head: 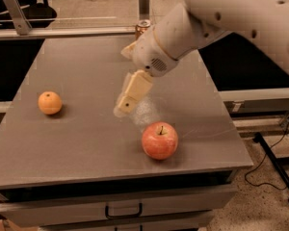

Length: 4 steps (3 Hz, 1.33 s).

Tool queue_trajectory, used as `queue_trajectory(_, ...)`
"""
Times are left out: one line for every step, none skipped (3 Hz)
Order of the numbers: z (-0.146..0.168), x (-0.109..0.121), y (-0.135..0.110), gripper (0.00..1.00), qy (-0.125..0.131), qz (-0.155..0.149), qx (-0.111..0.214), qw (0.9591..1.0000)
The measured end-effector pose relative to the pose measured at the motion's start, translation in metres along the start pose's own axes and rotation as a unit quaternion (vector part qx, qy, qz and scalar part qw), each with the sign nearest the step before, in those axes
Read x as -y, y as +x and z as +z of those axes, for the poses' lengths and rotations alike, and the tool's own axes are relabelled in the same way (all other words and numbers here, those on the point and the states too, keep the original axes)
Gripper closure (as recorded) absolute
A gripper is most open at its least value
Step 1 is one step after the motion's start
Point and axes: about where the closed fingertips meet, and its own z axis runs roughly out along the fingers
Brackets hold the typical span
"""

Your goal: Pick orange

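Grey surface, seen from its front edge, with a drawer below. Near the left edge, about midway back, sits the orange. It is round, so it has no long axis, and which way its dimple points cannot be told. The gripper hangs over the middle, tilted down toward the front-left (open or closed, I cannot tell), well apart from the orange. An apple stands near the front edge, stem up. A can shows at the back edge.
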Motion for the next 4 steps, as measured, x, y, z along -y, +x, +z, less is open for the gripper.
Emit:
queue_trajectory(0.064,0.001,-0.049,0.0,-0.034,-0.017,0.062,0.9973)
queue_trajectory(0.11,-0.002,-0.083,0.0,-0.057,-0.034,0.108,0.992)
queue_trajectory(0.147,-0.008,-0.104,0.0,-0.075,-0.039,0.141,0.9863)
queue_trajectory(0.176,-0.012,-0.114,0.1,-0.086,-0.038,0.158,0.9829)
